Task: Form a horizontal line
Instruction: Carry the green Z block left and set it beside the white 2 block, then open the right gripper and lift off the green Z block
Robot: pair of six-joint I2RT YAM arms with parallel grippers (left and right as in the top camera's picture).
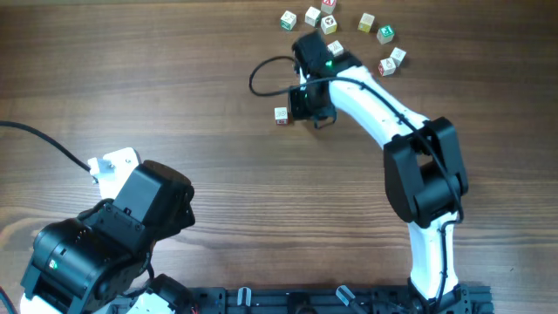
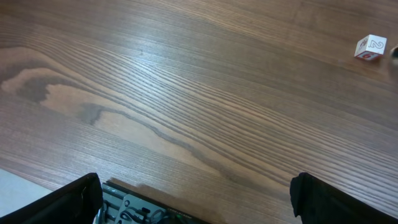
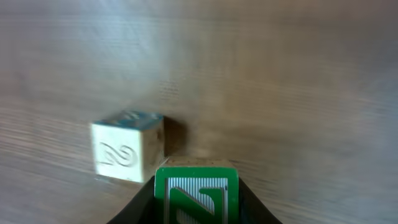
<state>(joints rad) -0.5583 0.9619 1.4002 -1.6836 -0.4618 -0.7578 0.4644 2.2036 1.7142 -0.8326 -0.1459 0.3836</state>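
My right gripper [image 3: 196,208] is shut on a green-lettered wooden cube [image 3: 196,193] and holds it low over the table. A pale-faced cube with a "2" [image 3: 127,149] sits just to its left and slightly beyond. In the overhead view this pale cube [image 1: 281,115] lies left of the right gripper [image 1: 312,109], which hides the green cube. The pale cube also shows far off in the left wrist view [image 2: 370,47]. My left gripper [image 2: 196,205] is open and empty at the near left. I cannot make out a red "A" on any cube.
Several loose alphabet cubes lie in a cluster at the far edge, among them a green-marked one [image 1: 385,34] and a red-marked one [image 1: 386,66]. The right arm's black cable [image 1: 261,74] loops over the table. The left arm's bulk [image 1: 113,235] fills the near left corner.
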